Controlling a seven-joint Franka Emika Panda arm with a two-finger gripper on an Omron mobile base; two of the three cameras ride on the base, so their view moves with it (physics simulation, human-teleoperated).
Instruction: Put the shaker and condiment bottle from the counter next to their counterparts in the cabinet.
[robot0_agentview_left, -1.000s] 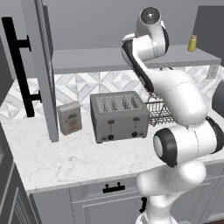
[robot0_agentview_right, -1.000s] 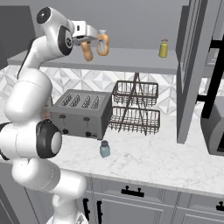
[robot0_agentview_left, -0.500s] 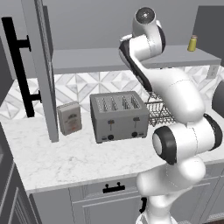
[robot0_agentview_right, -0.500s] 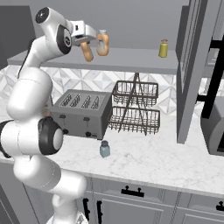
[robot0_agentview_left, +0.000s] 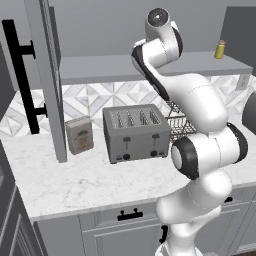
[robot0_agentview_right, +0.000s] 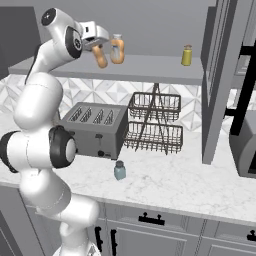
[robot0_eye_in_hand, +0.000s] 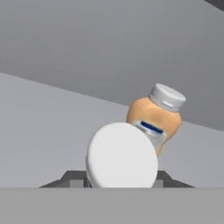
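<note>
In the left base view we face a marble counter (robot0_agentview_left: 75, 185) under the grey cabinet, whose shelf (robot0_agentview_left: 115, 67) runs across at 12 o'clock and whose open door (robot0_agentview_left: 50, 75) hangs at 9 o'clock. A toaster (robot0_agentview_left: 136, 134) sits mid-counter, a small carton (robot0_agentview_left: 80, 135) just beside it toward 9 o'clock. A yellow-olive shaker (robot0_agentview_left: 219, 49) stands on the shelf at 2 o'clock.

In the right base view we see the arm reaching up to 11 o'clock, where the gripper (robot0_agentview_right: 98, 47) holds a tilted condiment bottle (robot0_agentview_right: 100, 56) at the shelf's front edge, just beside the matching bottle (robot0_agentview_right: 117, 48) standing upright on the shelf. The teal-blue shaker (robot0_agentview_right: 119, 170) stands on the counter at 6 o'clock, in front of the toaster. A wire rack (robot0_agentview_right: 152, 122) sits at centre.

In the hand view we look straight onto the held bottle's white cap (robot0_eye_in_hand: 121, 154), the jaws pinching it, with the matching bottle leaning toward 1 o'clock behind it.
</note>
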